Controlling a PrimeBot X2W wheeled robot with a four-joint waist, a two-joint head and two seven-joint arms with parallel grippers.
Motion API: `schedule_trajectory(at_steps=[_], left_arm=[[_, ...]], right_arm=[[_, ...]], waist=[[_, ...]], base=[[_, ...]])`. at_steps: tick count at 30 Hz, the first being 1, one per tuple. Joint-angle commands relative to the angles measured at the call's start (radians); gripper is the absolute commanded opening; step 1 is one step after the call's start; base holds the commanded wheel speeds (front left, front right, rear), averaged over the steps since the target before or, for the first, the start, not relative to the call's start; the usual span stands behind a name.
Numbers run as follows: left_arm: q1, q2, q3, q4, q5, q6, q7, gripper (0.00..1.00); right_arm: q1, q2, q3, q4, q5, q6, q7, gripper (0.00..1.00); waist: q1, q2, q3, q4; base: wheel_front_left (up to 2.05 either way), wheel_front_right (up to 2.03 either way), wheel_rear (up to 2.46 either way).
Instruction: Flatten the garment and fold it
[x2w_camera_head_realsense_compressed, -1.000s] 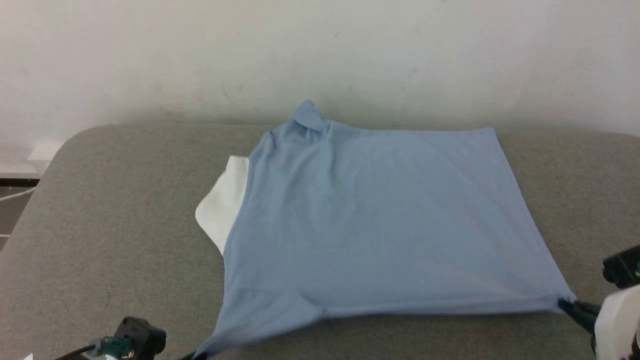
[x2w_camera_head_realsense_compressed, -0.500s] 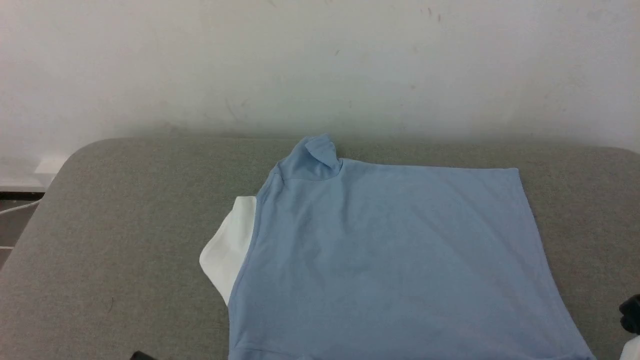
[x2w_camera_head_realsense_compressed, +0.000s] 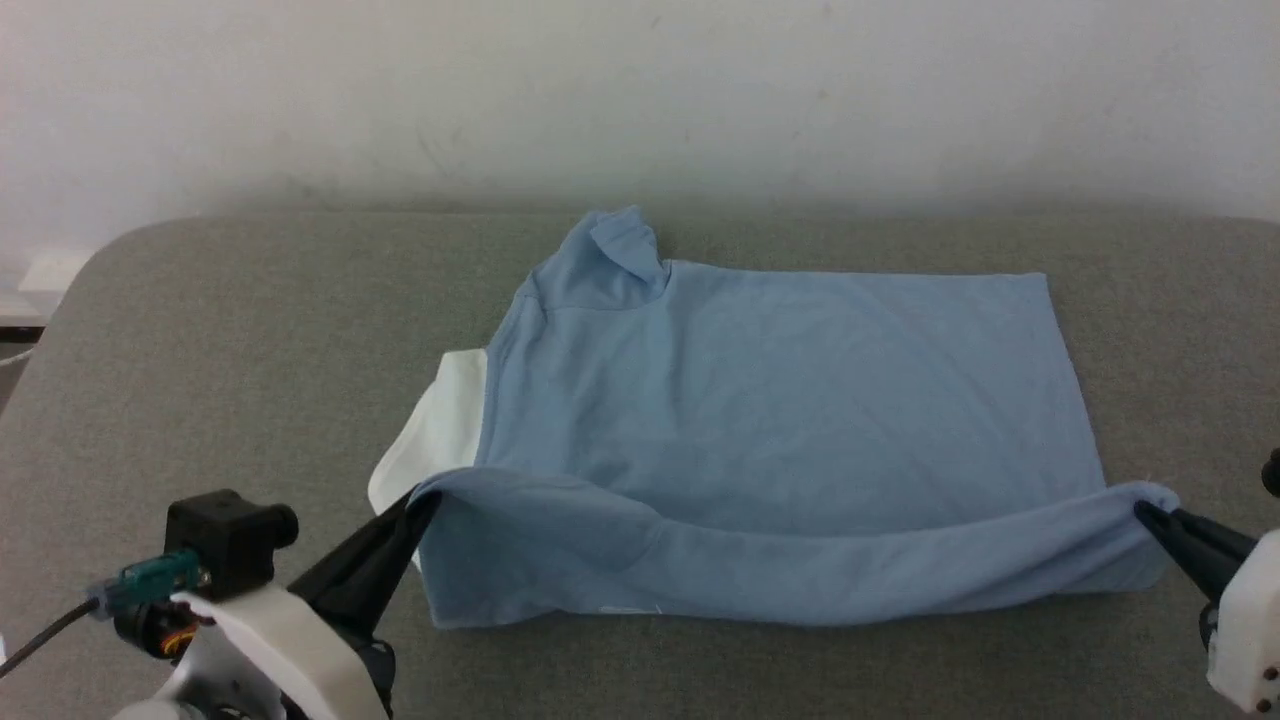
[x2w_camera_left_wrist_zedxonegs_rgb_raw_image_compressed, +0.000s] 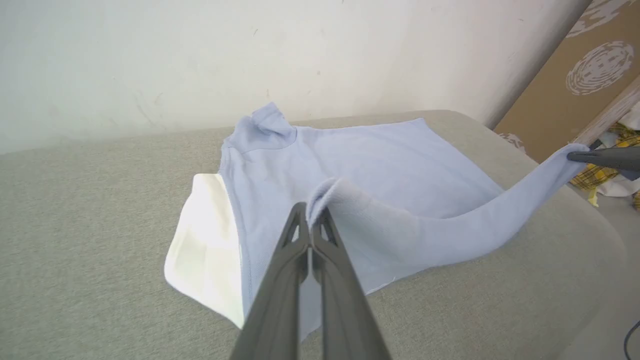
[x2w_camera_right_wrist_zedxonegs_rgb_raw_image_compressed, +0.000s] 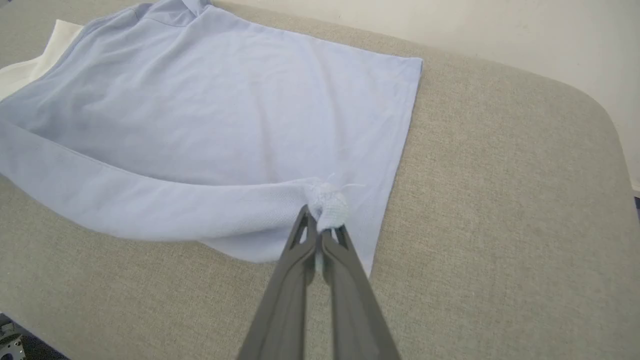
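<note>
The garment (x2w_camera_head_realsense_compressed: 780, 400), a light blue T-shirt, lies spread on the grey padded table (x2w_camera_head_realsense_compressed: 250, 330), a white part (x2w_camera_head_realsense_compressed: 430, 440) poking out at its left side. Its near edge is lifted off the table and curls back over the body. My left gripper (x2w_camera_head_realsense_compressed: 425, 497) is shut on the near left corner, seen close in the left wrist view (x2w_camera_left_wrist_zedxonegs_rgb_raw_image_compressed: 312, 212). My right gripper (x2w_camera_head_realsense_compressed: 1145, 510) is shut on the near right corner, bunched at its tips (x2w_camera_right_wrist_zedxonegs_rgb_raw_image_compressed: 320, 215). A small fold (x2w_camera_head_realsense_compressed: 625, 240) sticks up at the far edge. A trace of white print (x2w_camera_head_realsense_compressed: 630, 608) peeks from under the lifted hem.
A pale wall (x2w_camera_head_realsense_compressed: 640, 90) runs behind the table. In the left wrist view a brown patterned board (x2w_camera_left_wrist_zedxonegs_rgb_raw_image_compressed: 575, 80) and some yellow checked cloth (x2w_camera_left_wrist_zedxonegs_rgb_raw_image_compressed: 600, 175) lie beyond the table's right end. Bare grey table surrounds the shirt to its left, right and front.
Both grippers have lifted the near edge and carried it toward the far side, so it now folds over the body. The head camera tilted up and back down meanwhile.
</note>
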Motion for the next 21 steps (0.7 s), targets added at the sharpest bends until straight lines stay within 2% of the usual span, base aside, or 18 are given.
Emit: schedule_trajectory(at_steps=[1,6,10,21], left_arm=[[-0.035,-0.028,0.003,0.030,0.009,0.006,-0.016,0.00],[-0.136,-0.081,-0.007,0.137,0.073,0.021,-0.046,0.00],[-0.223,-0.120,-0.031,0.231,0.112,0.013,-0.048,0.00],[-0.344,-0.170,-0.083,0.478,0.171,0.025,0.001,0.00]], right_arm=[[-0.044,0.018,0.007,0.025,-0.016,-0.001,-0.025,0.00],[-0.143,0.036,0.035,0.119,-0.072,-0.001,-0.075,0.00],[-0.208,0.049,0.067,0.186,-0.085,-0.001,-0.102,0.00],[-0.353,0.048,0.164,0.346,-0.146,-0.001,-0.220,0.00]], waist=[[-0.0001,-0.0001,0.064,-0.026],[-0.0001,-0.0001,0.140,-0.036],[-0.0001,-0.0001,0.184,-0.037],[-0.0001,-0.0001,0.249,-0.043]], base=[[0.00,0.00,0.00],[0.00,0.00,0.00],[0.00,0.00,0.00],[0.00,0.00,0.00]])
